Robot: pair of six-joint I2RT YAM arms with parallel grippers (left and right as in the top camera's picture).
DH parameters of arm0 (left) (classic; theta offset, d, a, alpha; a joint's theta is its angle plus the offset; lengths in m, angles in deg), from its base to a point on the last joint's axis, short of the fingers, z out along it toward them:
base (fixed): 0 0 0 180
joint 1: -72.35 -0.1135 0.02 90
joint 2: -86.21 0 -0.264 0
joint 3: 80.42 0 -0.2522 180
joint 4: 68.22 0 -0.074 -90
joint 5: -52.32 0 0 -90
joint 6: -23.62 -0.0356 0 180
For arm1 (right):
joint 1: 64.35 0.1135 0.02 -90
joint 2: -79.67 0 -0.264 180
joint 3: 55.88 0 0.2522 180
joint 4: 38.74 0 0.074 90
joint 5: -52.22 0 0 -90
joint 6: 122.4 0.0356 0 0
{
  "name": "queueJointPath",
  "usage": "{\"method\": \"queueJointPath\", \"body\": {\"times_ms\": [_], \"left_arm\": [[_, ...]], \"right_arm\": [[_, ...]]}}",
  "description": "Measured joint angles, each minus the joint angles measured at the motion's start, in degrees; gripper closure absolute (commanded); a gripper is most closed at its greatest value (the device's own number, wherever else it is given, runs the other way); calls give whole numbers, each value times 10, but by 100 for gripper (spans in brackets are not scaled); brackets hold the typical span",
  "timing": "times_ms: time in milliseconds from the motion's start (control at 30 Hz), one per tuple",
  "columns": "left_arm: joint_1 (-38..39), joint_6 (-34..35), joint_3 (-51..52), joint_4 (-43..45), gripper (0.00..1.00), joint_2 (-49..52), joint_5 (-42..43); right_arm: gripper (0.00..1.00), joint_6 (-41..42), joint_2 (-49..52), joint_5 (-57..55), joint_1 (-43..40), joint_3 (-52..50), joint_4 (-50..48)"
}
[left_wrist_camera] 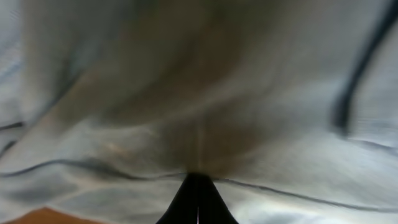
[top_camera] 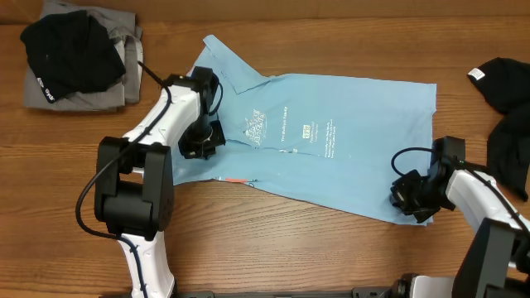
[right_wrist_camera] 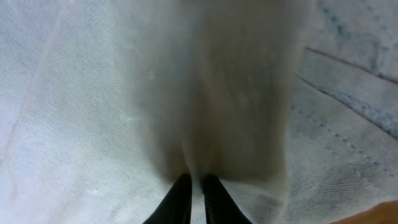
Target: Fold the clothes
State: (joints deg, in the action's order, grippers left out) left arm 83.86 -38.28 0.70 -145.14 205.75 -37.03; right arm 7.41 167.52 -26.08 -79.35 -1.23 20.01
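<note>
Overhead: I get bright, even light, sharp detail.
Wrist views: dim, blurred; the T-shirt point(left_wrist_camera: 124, 186) is out of focus.

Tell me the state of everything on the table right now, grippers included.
light-blue T-shirt: spread out, unfolded, small white print facing up.
left gripper: shut on the shirt's fabric.
right gripper: closing on the shirt's fabric.
left black garment: crumpled, lying on the grey one.
grey garment: flat beneath it.
right black garment: crumpled, untouched.

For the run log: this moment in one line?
left gripper: shut on T-shirt | right gripper: closing on T-shirt | T-shirt: mostly spread out
</note>
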Motion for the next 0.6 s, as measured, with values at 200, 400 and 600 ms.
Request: {"method": "queueJointPath", "body": {"times_ms": [200,400,600], "left_arm": [[0,2,34,13,96,-2,0],[0,16,52,2,96,-10,0],[0,46,65,-42,96,-10,-4]], "right_arm": [[96,27,-9,-6,0,-9,-3],[96,68,-9,-20,0,-8,26],[96,96,-7,-40,-2,-5,91]]}}
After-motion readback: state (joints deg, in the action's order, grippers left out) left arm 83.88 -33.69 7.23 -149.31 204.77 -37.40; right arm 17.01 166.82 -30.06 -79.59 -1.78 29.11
